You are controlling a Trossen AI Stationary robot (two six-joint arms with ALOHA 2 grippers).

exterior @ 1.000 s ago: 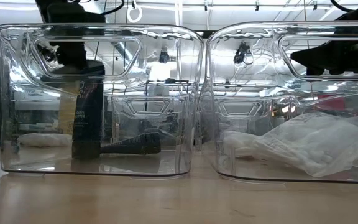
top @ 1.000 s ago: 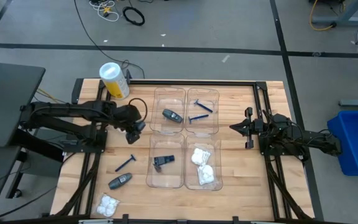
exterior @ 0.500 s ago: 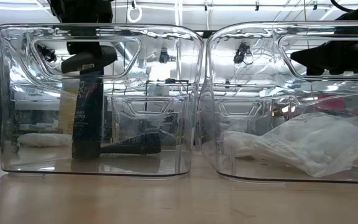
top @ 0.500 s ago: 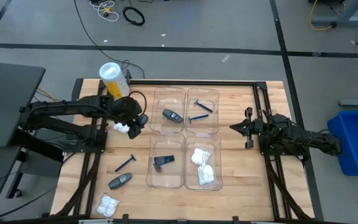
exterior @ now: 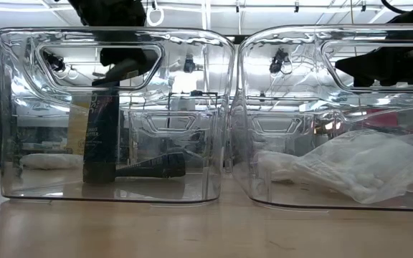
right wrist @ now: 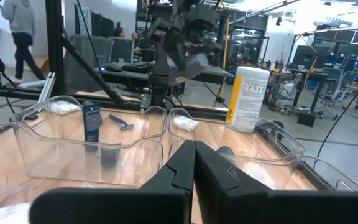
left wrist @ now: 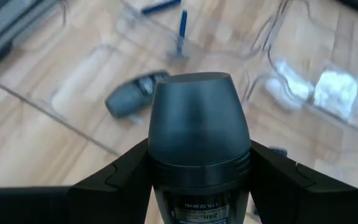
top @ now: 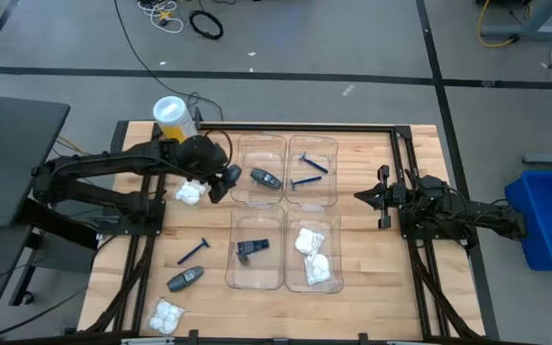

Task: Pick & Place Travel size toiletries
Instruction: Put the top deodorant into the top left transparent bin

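My left gripper (top: 224, 180) hangs above the left rim of the far-left clear tray (top: 247, 146), shut on a dark grey oval tube (left wrist: 197, 124). Another grey tube (top: 265, 178) lies in that tray. Two blue razors lie in the far-right tray, a dark piece (top: 251, 247) in the near-left one, and white packets (top: 314, 254) in the near-right one. On the bare table lie a white packet (top: 191, 192), a blue razor (top: 194, 251), a grey tube (top: 185, 279) and another packet (top: 167, 315). My right gripper (top: 360, 196) waits shut at the table's right. My left gripper pinches the tube's body just behind its rounded cap (left wrist: 160, 171) between its two fingers, one on each side. The fingers slant down toward the table's right and lie along the tube, whose cap end sticks out beyond them. The tube is lifted clear of table and trays.
A big yellow-and-white cylinder (top: 173, 117) stands at the table's far left corner, just behind my left arm. The four clear trays fill the table's middle. Bare wood lies to the left of the trays and between the trays and my right gripper.
My left gripper has risen and swung toward the table's right and far edge, carrying the grey tube up to the far-left tray's rim. The white packet on the table, which it covered a second ago, now shows behind it.
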